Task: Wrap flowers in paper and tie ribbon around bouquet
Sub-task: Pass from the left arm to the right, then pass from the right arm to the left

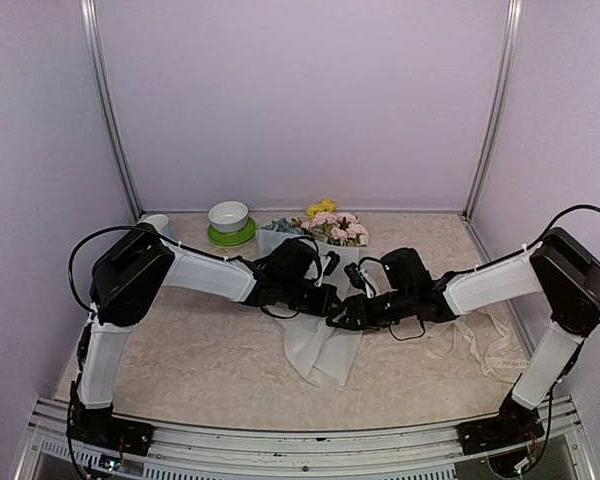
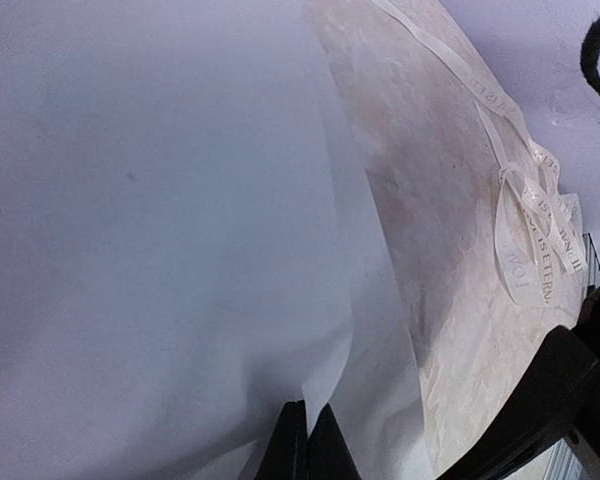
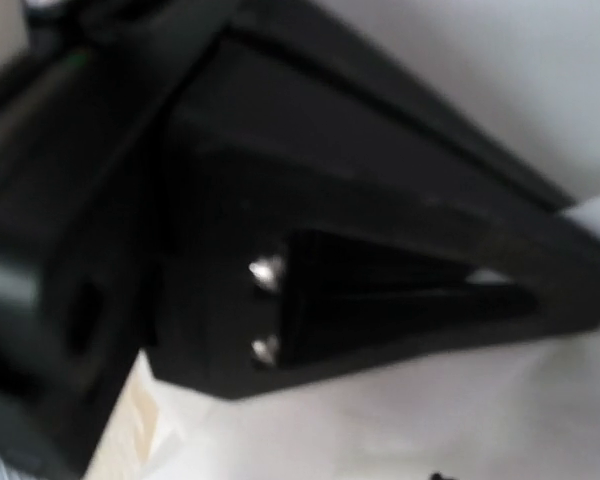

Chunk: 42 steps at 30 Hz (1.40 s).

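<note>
The flowers [image 1: 330, 226], pink, yellow and blue, lie at the back of the table with their heads sticking out of the white paper [image 1: 320, 350]. The paper runs toward me in a loose cone. My left gripper [image 1: 325, 295] reaches in from the left. In its wrist view the fingertips [image 2: 302, 440] are pressed together on a fold of the paper [image 2: 160, 220]. My right gripper [image 1: 345, 318] meets it from the right, over the paper. Its wrist view is blurred and filled by a black gripper body [image 3: 330, 250] over the paper [image 3: 430, 420], so its own fingers do not show. The ribbon [image 1: 480, 345] lies loose at the right.
A white bowl on a green plate [image 1: 230, 226] and a small cup [image 1: 156, 222] stand at the back left. The lettered ribbon [image 2: 535, 230] is looped on the tabletop beyond the paper. Enclosure walls close in the back and both sides.
</note>
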Tool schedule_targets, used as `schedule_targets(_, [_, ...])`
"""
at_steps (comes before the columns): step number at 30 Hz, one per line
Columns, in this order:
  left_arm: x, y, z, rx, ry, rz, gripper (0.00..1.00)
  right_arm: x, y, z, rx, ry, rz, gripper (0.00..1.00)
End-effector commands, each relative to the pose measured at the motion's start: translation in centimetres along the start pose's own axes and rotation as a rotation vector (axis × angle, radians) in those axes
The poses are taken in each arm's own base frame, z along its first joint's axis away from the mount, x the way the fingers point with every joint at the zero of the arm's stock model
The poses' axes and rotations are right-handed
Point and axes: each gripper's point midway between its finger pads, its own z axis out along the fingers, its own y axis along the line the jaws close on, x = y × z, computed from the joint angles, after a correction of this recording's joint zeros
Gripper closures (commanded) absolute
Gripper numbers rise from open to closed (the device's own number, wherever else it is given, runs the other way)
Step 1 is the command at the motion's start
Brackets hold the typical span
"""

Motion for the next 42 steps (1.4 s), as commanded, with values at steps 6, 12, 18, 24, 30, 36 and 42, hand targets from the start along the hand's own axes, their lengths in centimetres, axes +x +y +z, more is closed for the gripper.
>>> schedule_targets(6, [0.5, 0.4, 0.0, 0.009, 0.005, -0.008, 0.98, -0.4, 1.4, 1.8, -0.070, 0.011, -0.053, 0.78])
schedule_targets(12, [-0.9, 0.3, -0.9, 0.009, -0.046, 0.019, 0.77, 0.5, 1.0, 1.3, -0.059, 0.011, -0.043, 1.00])
schedule_targets(18, [-6.5, -3.7, -5.6, 0.084, -0.254, 0.165, 0.42, 1.7, 0.5, 1.3, -0.072, 0.017, -0.003, 1.00])
schedule_targets(24, [-9.2, -7.8, -11.4, 0.143, -0.393, 0.323, 0.34, 1.6, 0.5, 1.0, -0.068, 0.001, 0.000, 1.00])
schedule_targets(30, [-4.7, -8.3, -13.8, -0.024, -0.314, 0.459, 0.47, 2.0, 0.3, 0.7, -0.069, -0.007, 0.018, 1.00])
schedule_targets(36, [4.5, -7.6, -12.0, -0.222, -0.093, 0.591, 0.56, 1.6, 0.8, -0.1, -0.079, -0.039, 0.019, 1.00])
schedule_targets(42, [7.2, -6.0, -10.3, -0.383, -0.079, 0.683, 0.36, 1.5, 1.1, -0.1, -0.090, -0.045, 0.021, 1.00])
